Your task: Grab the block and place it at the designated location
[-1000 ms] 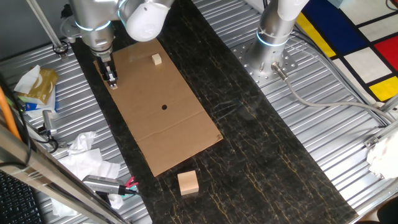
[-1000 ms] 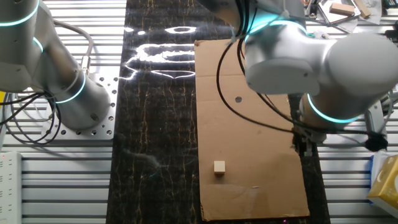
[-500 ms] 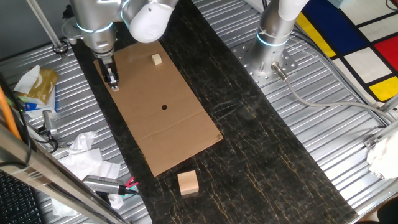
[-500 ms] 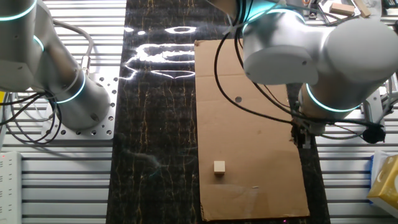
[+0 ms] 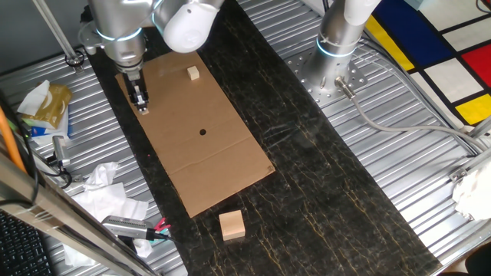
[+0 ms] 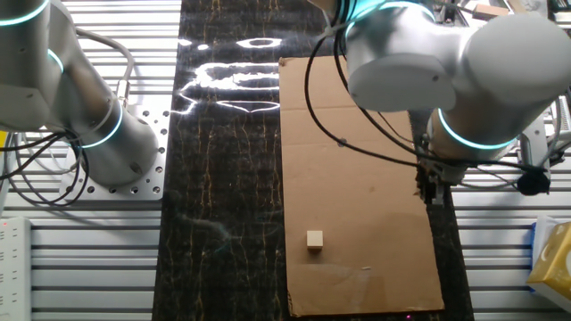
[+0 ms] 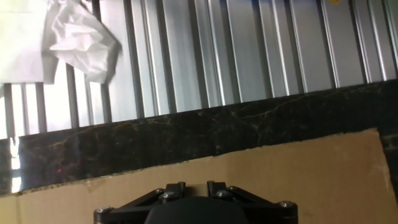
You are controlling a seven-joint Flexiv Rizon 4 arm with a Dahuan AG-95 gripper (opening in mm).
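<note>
Black two-finger gripper (image 5: 140, 103) stands at the left edge of the flat brown cardboard sheet (image 5: 222, 165); its fingertips seem to pinch the tiny pale tan wooden cube (image 5: 143, 109), mostly hidden. Right of it, the small round black dot (image 5: 202, 132) lies uncovered.

The block (image 5: 142, 110) is a tiny pale tan wooden cube. It shows only as a small light speck at the tips of the gripper (image 5: 140, 104), by the long edge of the cardboard sheet (image 5: 222, 165). It hangs above the sheet. The designated location (image 5: 202, 132) is a small round black dot marked on the flat brown sheet, near its middle. It lies bare, well apart from the block.
</note>
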